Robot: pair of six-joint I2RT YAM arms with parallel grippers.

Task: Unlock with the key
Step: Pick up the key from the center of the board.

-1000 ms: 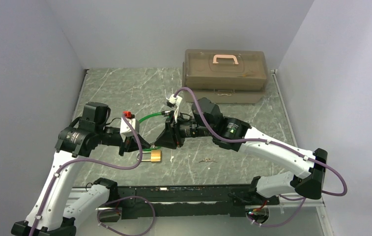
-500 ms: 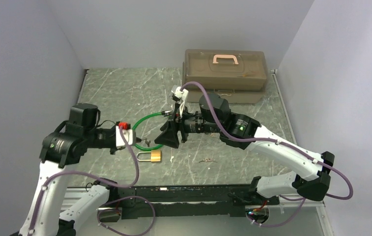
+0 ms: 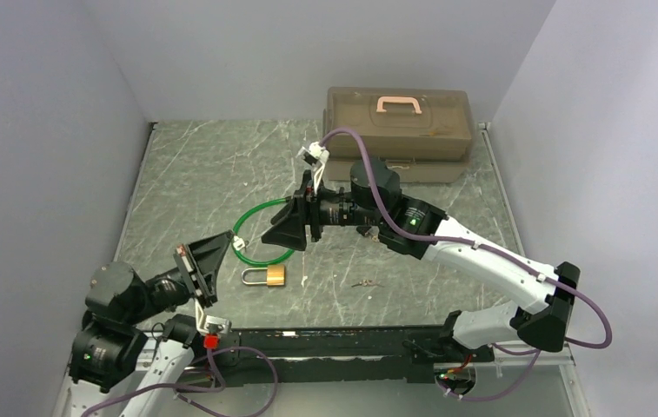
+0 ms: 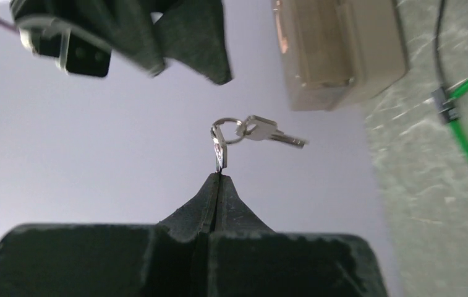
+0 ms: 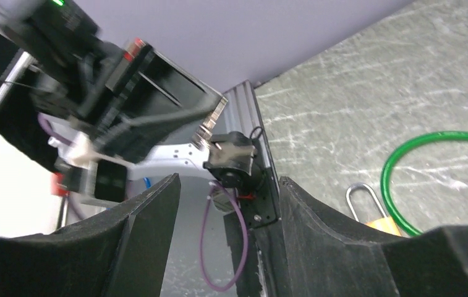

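The right wrist view shows the brass padlock half hidden behind the right gripper. From above, a silvery speck right of it, perhaps keys, is too small to tell.

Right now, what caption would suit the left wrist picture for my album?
Left end effector shut on a tiny silver metal key, sibling keys dangling from its ring, tan plastic toolbox beyond.

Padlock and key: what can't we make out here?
Padlock keyhole and latch: too small in top view; right finger covers most of the body in right wrist view.
Key, gripped end: hidden between the shut left fingers, left wrist view.
Small metal item on the table: too small in top view to identify.
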